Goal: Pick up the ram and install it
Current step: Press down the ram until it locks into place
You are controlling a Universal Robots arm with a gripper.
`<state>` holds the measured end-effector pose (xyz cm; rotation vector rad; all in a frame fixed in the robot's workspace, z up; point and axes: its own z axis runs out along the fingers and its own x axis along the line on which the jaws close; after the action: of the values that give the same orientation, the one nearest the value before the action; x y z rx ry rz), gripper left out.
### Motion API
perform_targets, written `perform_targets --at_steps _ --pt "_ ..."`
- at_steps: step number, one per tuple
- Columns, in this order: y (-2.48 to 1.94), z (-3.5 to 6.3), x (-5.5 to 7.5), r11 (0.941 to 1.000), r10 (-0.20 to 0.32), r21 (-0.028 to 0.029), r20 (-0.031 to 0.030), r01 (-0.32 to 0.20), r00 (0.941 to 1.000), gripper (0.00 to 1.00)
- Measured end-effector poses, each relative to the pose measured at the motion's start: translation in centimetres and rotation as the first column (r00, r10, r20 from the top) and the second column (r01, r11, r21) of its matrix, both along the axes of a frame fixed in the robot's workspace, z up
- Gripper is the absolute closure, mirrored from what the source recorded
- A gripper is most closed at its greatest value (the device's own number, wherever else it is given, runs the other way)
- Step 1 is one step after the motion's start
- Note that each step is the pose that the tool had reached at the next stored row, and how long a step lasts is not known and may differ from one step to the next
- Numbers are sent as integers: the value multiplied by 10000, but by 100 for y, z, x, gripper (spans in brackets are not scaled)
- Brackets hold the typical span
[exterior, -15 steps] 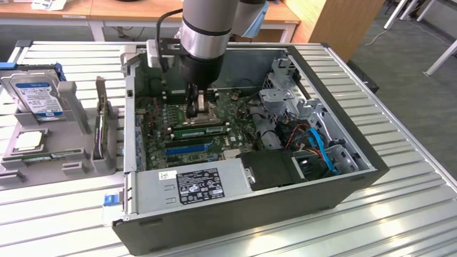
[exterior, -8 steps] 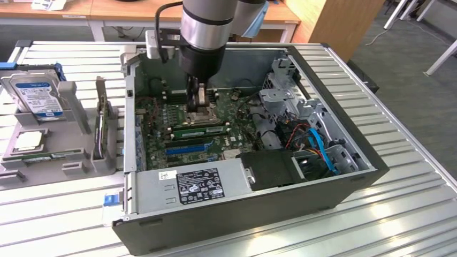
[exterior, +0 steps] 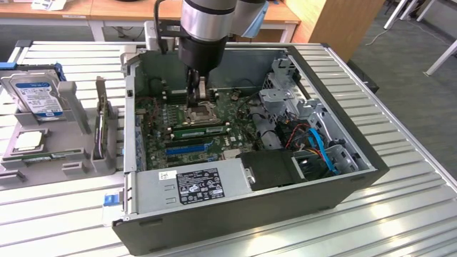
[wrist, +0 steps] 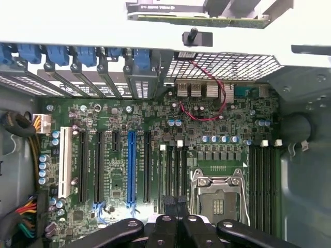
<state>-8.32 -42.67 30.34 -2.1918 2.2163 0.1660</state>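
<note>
tool [wrist: 176,206] shut above motherboard [wrist: 155,155] | exterior: ram [exterior: 200,129] seated

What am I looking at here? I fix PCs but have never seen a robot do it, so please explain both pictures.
The silver column is a robot arm; its gripper reaches into an open PC case on a slatted table. One picture comes from a camera off the arm, the other from its wrist, looking down at the motherboard. The gripper is shut; I see nothing held. A green ram stick seems to stand in a slot by the processor socket. Beside the case, a grey holder keeps a hard drive and a card.
</note>
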Motion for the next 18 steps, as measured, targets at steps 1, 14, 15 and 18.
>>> perform_targets --at_steps 1,14,15,18 --pt "0 19 0 10000 0 1 1 0 10000 90" --pt "0 207 0 10000 0 1 1 0 10000 90" --pt "0 219 0 10000 1 0 0 -1 10000 90" --pt "0 257 0 10000 0 1 1 0 10000 90"
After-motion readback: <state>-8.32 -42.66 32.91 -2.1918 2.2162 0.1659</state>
